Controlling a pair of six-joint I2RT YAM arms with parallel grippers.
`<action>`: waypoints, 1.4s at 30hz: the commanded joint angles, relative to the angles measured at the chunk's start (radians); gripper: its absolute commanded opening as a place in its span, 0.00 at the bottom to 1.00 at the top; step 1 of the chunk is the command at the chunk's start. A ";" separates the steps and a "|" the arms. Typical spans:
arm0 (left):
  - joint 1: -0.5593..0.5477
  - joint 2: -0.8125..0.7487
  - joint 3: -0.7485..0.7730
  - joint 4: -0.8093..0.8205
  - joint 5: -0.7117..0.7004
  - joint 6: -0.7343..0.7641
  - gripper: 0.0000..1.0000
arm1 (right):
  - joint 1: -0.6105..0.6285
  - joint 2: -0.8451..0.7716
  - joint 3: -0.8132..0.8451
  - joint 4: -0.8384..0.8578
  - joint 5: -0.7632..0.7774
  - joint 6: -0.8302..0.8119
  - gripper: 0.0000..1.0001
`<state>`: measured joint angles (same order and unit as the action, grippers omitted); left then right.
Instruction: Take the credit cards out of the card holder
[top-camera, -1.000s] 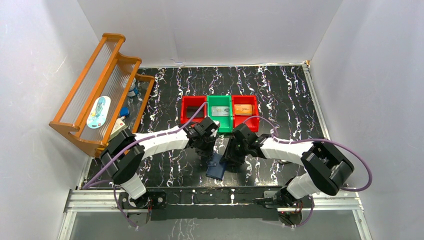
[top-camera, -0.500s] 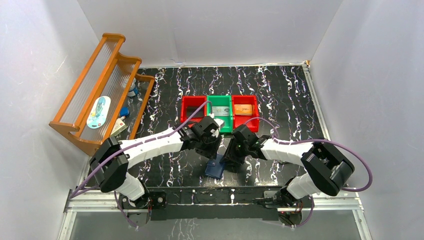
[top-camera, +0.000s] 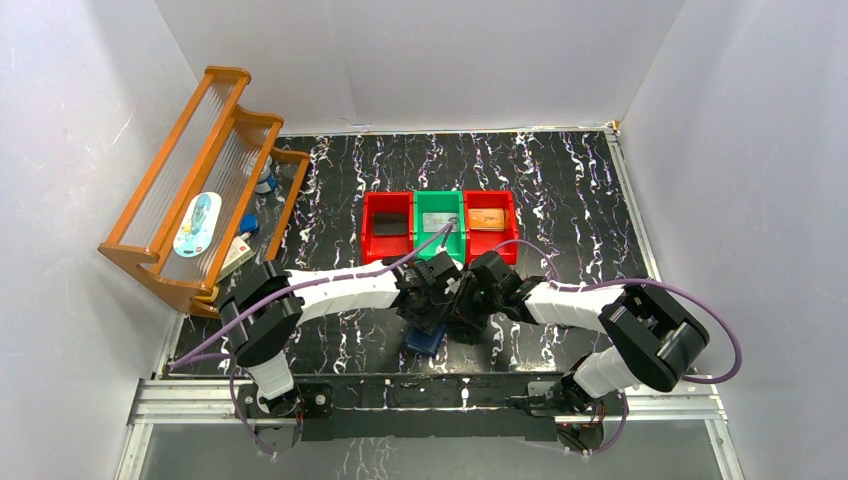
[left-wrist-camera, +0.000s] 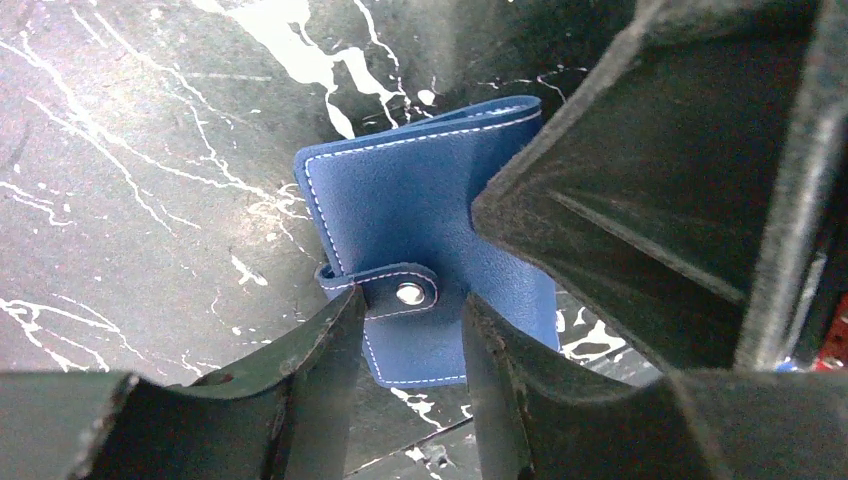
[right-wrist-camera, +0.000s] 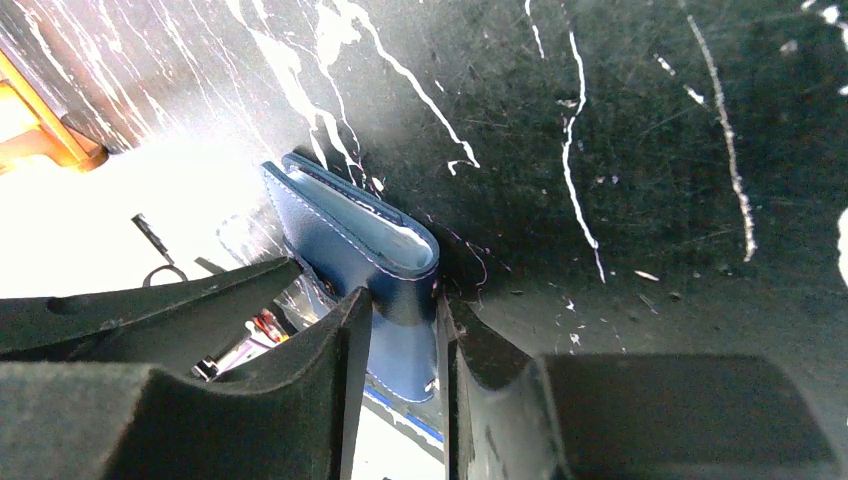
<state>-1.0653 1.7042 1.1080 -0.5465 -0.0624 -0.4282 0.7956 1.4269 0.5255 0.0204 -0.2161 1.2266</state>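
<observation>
The navy-blue card holder (top-camera: 424, 342) stands on edge near the table's front, its snap strap (left-wrist-camera: 395, 293) fastened. My right gripper (right-wrist-camera: 405, 310) is shut on its folded spine, and a pale sleeve (right-wrist-camera: 402, 243) shows between the covers (right-wrist-camera: 330, 230). My left gripper (left-wrist-camera: 410, 320) is open just over the cover (left-wrist-camera: 420, 220), with the strap between its fingertips. In the top view both grippers, left (top-camera: 432, 300) and right (top-camera: 462, 306), meet above the holder. A black credit card (top-camera: 390, 226) lies in the left red bin (top-camera: 368, 228). Any cards inside the holder are hidden.
Behind the grippers a green bin (top-camera: 418, 232) holds a silver-grey card (top-camera: 438, 220), and the right red bin (top-camera: 511, 230) holds an orange card (top-camera: 487, 218). An orange wooden rack (top-camera: 200, 180) with small items leans at the left wall.
My left gripper has opened over the holder. The right gripper has tightened on the holder, which shifted slightly left.
</observation>
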 joint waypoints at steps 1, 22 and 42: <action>-0.010 0.029 -0.020 -0.005 -0.129 -0.055 0.41 | -0.005 0.037 -0.045 -0.040 0.048 -0.009 0.38; -0.009 -0.062 -0.118 0.007 -0.305 -0.171 0.15 | -0.017 0.019 -0.060 -0.065 0.064 -0.008 0.38; 0.023 -0.163 -0.178 0.047 -0.275 -0.203 0.32 | -0.019 0.003 -0.043 -0.068 0.062 -0.024 0.39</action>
<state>-1.0565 1.5761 0.9432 -0.5087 -0.3367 -0.6224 0.7799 1.4220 0.5045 0.0525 -0.2298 1.2404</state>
